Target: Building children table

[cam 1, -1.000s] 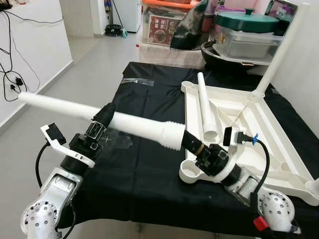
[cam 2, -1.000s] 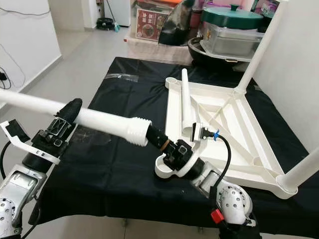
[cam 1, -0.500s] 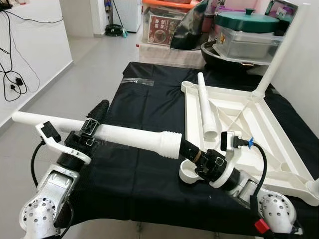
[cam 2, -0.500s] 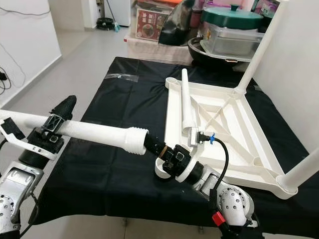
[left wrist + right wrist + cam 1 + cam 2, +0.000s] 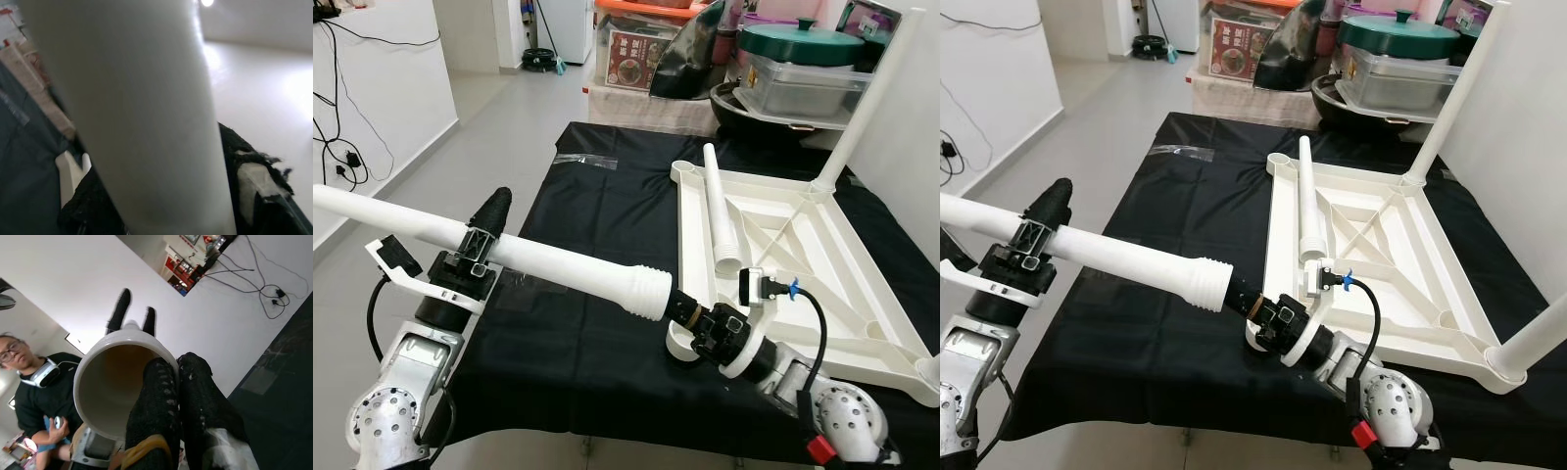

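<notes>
Now, left gripper (image 5: 481,238): clamped round the white table leg (image 5: 548,261), mid-shaft.
Right gripper (image 5: 680,308): fingers pinching the leg's flared rim.
Tabletop (image 5: 822,294): upside-down, right, on black cloth (image 5: 597,206).

White leg (image 5: 558,262), white table (image 5: 803,245), black cloth (image 5: 607,196), black fingers (image 5: 161,406), green lid (image 5: 798,41), silver arms.

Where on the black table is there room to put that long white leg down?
The widest bare cloth lies between the tabletop and the table's left edge, beyond the held leg. A tape scrap sits at its far end. The right side is crowded: the tabletop, with a loose leg across it, covers most of it.
</notes>
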`<state>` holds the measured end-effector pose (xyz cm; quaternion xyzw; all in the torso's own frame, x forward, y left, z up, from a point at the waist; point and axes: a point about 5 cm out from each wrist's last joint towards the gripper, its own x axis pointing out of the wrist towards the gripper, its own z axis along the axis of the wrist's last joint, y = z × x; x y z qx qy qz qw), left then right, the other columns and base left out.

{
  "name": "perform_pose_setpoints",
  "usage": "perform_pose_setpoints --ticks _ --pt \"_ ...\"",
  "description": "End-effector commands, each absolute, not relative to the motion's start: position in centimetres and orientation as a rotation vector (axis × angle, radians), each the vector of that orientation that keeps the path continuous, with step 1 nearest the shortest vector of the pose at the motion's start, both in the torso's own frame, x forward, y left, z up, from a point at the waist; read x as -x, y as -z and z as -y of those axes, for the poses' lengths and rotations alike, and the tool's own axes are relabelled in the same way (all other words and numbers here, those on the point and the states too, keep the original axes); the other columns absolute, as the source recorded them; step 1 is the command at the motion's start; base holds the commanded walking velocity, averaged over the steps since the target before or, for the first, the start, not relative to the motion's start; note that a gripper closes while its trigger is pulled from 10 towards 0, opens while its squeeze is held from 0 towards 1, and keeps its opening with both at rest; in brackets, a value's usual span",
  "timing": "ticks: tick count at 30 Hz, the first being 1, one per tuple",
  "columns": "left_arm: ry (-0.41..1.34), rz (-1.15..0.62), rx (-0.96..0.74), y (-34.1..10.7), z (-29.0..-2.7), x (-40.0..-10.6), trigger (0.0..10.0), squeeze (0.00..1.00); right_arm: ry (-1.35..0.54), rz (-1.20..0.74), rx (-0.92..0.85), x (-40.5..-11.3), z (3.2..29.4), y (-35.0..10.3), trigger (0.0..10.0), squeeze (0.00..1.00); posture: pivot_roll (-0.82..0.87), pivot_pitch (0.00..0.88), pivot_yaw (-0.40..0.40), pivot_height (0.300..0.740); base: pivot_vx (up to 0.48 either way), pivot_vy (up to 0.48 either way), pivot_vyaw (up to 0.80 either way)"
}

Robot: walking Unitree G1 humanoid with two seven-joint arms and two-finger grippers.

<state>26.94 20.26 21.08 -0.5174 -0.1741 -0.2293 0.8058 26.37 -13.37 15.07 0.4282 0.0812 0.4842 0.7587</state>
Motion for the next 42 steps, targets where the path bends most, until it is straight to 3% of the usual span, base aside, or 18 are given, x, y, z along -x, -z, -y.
perform_pose_setpoints --ticks 1,5,6,7,8,15,20,22,23,26,32,40,41,42 --pt "0.495 0.369 1.079 -21.5 -20.0 -26.9 0.0 0.00 -1.006 -0.173 -0.901 -27.0 13.3 -15.1 0.0 0.00 0.05 0.000 -0.108 0.740 0.000 0.000 0.00" --pt "0.512 0.381 1.082 -22.1 -19.6 -26.9 0.0 0.00 -0.977 -0.195 -0.909 -27.6 12.7 -14.8 0.0 0.00 0.06 0.000 -0.108 0.740 0.000 0.000 0.00" --pt "0.519 0.382 1.083 -22.2 -19.5 -26.9 0.0 0.00 -0.922 -0.238 -0.923 -28.2 12.5 -14.3 0.0 1.00 0.06 0.000 -0.108 0.740 0.000 0.000 0.00" --pt "0.519 0.382 1.083 -22.2 -19.5 -26.9 0.0 0.00 -0.922 -0.238 -0.923 -28.2 12.5 -14.3 0.0 1.00 0.06 0.000 -0.108 0.740 0.000 0.000 0.00" --pt "0.525 0.381 1.082 -22.2 -19.4 -26.9 0.0 0.00 -0.906 -0.260 -0.898 -28.4 12.4 -14.1 10.0 1.00 0.06 0.000 -0.111 0.740 0.000 0.000 0.00" --pt "0.526 0.354 1.065 -21.9 -19.1 -26.8 0.0 0.00 -1.027 -0.232 -0.860 -27.7 13.1 -15.2 10.0 1.00 0.05 0.000 -0.115 0.740 0.000 0.000 0.00" --pt "0.521 0.353 1.060 -22.2 -19.2 -26.8 0.0 0.00 -1.028 -0.220 -0.799 -27.9 16.2 -15.7 10.0 1.00 0.05 0.000 -0.116 0.740 0.000 0.000 0.00" --pt "0.521 0.353 1.060 -22.2 -19.2 -26.8 0.0 0.00 -1.028 -0.220 -0.799 -27.9 16.2 -15.7 10.0 1.00 0.05 0.000 -0.116 0.740 0.000 0.000 0.00" --pt "0.518 0.366 1.057 -22.6 -19.3 -26.9 0.0 0.00 -0.970 -0.241 -0.730 -28.3 18.2 -15.1 10.0 1.00 0.05 0.000 -0.117 0.740 0.000 0.000 0.00" --pt "0.515 0.377 1.053 -22.9 -19.4 -26.9 0.0 0.00 -0.920 -0.253 -0.700 -28.6 20.1 -14.7 10.0 1.00 0.05 0.000 -0.116 0.740 0.000 0.000 0.00" --pt "0.503 0.380 1.049 -23.0 -19.7 -26.9 0.0 0.00 -0.915 -0.254 -0.697 -28.4 21.3 -14.6 10.0 1.00 0.05 0.000 -0.114 0.740 0.000 0.000 0.00" --pt "0.539 0.325 1.012 -23.0 -19.0 -27.0 0.0 0.00 -0.872 -0.252 -0.444 -29.2 21.7 -14.5 10.0 1.00 0.06 0.000 -0.105 0.740 0.000 0.000 0.00" --pt "0.540 0.254 0.962 -22.4 -18.4 -27.3 0.0 0.00 -0.917 -0.206 -0.394 -29.5 21.0 -16.0 10.0 0.00 0.05 0.000 -0.101 0.740 0.000 0.000 0.00" --pt "0.551 0.186 0.907 -21.9 -17.7 -27.6 0.0 0.00 -0.976 -0.158 -0.349 -29.7 20.2 -17.7 10.0 0.00 0.05 0.000 -0.097 0.740 0.000 0.000 0.00"
